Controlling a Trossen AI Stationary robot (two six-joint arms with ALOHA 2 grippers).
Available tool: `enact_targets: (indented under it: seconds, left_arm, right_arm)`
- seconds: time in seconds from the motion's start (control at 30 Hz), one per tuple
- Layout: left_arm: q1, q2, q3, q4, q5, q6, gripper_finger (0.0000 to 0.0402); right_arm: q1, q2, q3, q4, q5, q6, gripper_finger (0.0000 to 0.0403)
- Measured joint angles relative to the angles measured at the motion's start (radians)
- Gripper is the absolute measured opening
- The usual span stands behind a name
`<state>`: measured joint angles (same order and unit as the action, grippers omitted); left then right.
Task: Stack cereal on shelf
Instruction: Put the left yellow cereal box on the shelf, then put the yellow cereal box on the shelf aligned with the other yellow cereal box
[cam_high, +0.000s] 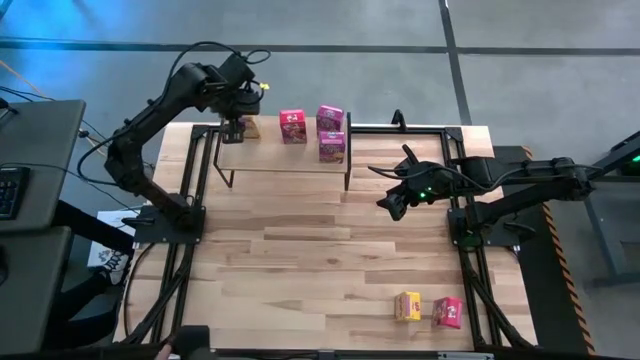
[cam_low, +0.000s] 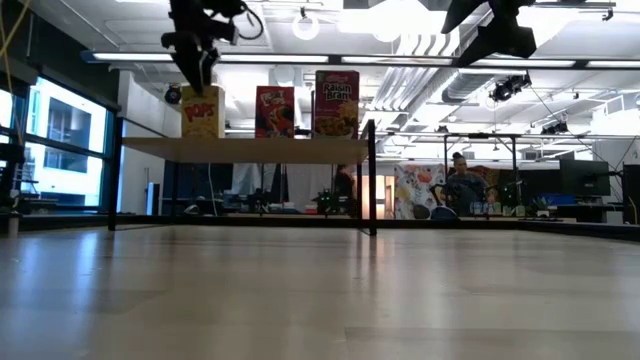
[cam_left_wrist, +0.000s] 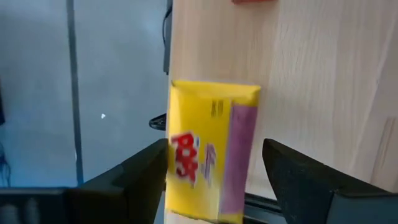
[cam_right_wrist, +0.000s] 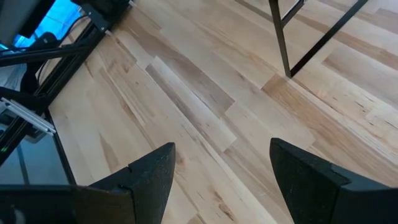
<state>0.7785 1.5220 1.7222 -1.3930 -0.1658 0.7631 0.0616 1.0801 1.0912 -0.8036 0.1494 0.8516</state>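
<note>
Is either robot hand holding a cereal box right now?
No. The left gripper is open just above the yellow box standing on the shelf. The right gripper is open and empty over the table.

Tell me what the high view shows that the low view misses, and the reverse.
Only the high view: a yellow box and a pink box on the table near its front edge.
Only the low view: the box fronts and the room behind.
Both: the shelf carrying boxes, with the left gripper above the yellow box at its end.
</note>
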Motion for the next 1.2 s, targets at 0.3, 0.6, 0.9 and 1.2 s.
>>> enact_targets:
  seconds: [0.3,0.6,0.9,1.2]
  left_arm:
    - [-0.001,-0.101,0.000,0.000,-0.001,-0.003,0.0251]
    - [-0.040,-0.236,0.000,0.083,-0.022,-0.106,0.0251]
    - [-0.072,-0.405,-0.005,0.277,0.317,-0.741,0.0251]
    - [-0.272,-0.667,-0.326,0.662,0.313,-1.110,0.0250]
  right_arm:
    - [0.000,0.000,0.000,0.000,0.000,-0.011,0.0257]
    - [0.000,0.000,0.000,0.000,-0.005,-0.022,0.0257]
    - [0.000,-0.062,0.000,0.007,-0.136,-0.023,0.0257]
    - [0.000,-0.088,0.000,0.007,-0.132,0.012,0.0257]
